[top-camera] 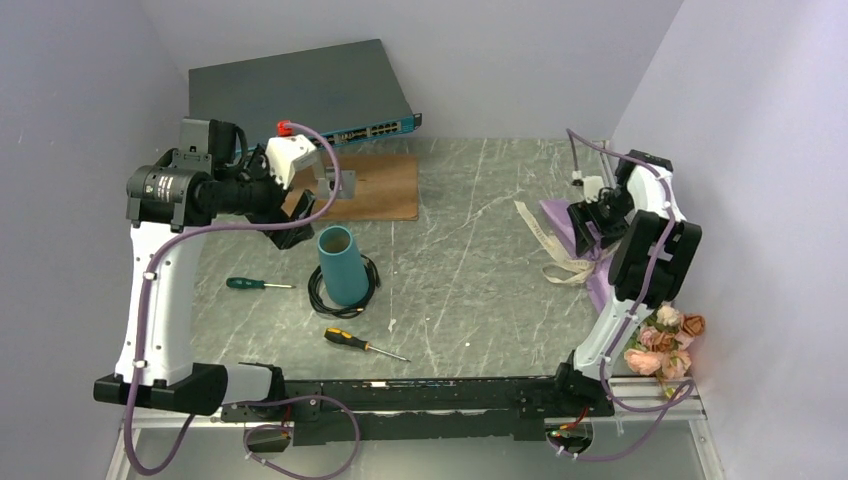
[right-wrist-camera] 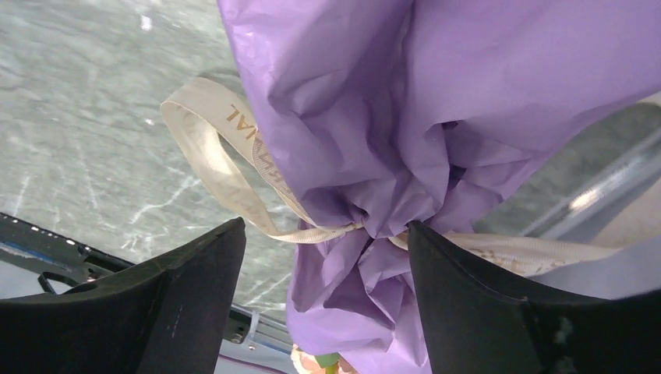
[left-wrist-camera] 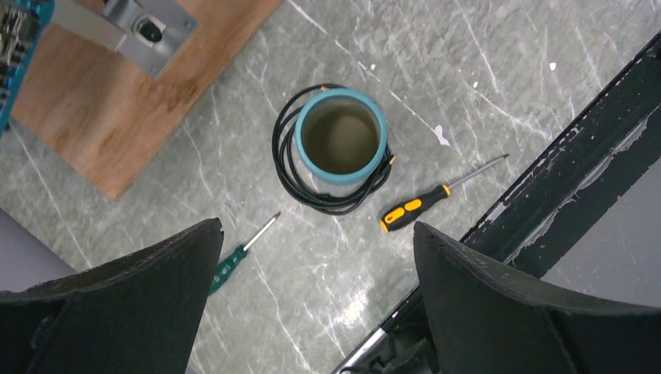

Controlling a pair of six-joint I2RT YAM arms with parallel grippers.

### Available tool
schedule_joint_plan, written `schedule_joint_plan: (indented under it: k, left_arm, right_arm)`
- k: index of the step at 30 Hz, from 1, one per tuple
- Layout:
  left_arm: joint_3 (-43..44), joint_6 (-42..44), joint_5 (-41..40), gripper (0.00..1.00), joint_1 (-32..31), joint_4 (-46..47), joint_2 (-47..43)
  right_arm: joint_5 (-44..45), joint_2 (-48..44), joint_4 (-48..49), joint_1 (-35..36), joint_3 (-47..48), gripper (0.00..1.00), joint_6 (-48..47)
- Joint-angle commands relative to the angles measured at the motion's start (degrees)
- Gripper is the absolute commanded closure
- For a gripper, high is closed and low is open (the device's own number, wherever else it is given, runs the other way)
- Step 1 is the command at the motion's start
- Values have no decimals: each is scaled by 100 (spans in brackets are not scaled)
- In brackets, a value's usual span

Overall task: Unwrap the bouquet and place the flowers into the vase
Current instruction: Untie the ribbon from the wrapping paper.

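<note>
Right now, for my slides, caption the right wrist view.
The right gripper straddles the purple-wrapped bouquet at its cream ribbon tie, jaws open.

a robotics lab cell, set up as a test rig. the left arm (top-camera: 160,280) and the right arm (top-camera: 640,270), both white and black, are bolted to a black rail (top-camera: 420,398) at the near edge of a grey marble-patterned worktop (top-camera: 470,260). bare lavender walls (top-camera: 60,120) box it in. a network switch (top-camera: 300,90) leans against the back wall. a green-handled screwdriver (top-camera: 258,284), a yellow-and-black screwdriver (top-camera: 362,343) and a black cable coil (top-camera: 316,292) lie on the worktop. a wooden board (top-camera: 388,190) carries a metal bracket (left-wrist-camera: 144,27).
</note>
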Motion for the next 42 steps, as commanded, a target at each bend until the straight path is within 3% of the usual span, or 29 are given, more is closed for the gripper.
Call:
schedule_joint_plan:
  k: [1,4,11,18,26,35,42]
  left_arm:
    - [-226,-21,399,2,-211,635,-168]
    - [-484,-21,610,7,-423,877,-245]
    - [-1274,-56,768,12,-1123,1695,-479]
    - [-2003,338,621,25,-2025,2362,-526]
    - [-2643,950,700,32,-3136,3496,-467]
    - [-3546,1565,591,39,-4581,4704,153]
    - [-3898,1411,545,45,-4833,5953,1038]
  right_arm:
    - [-543,-183,-165,622,-57,26,-56]
    - [-791,-208,-116,1040,-199,34,98]
    - [-1573,-317,165,2076,-379,36,787]
    - [-2291,-374,319,2819,-54,37,1230]
    - [-2756,-877,492,2452,434,35,1708]
    - [-2423,-1083,878,1668,-166,36,1987]
    - [-2147,-676,1364,1550,-385,37,2365]
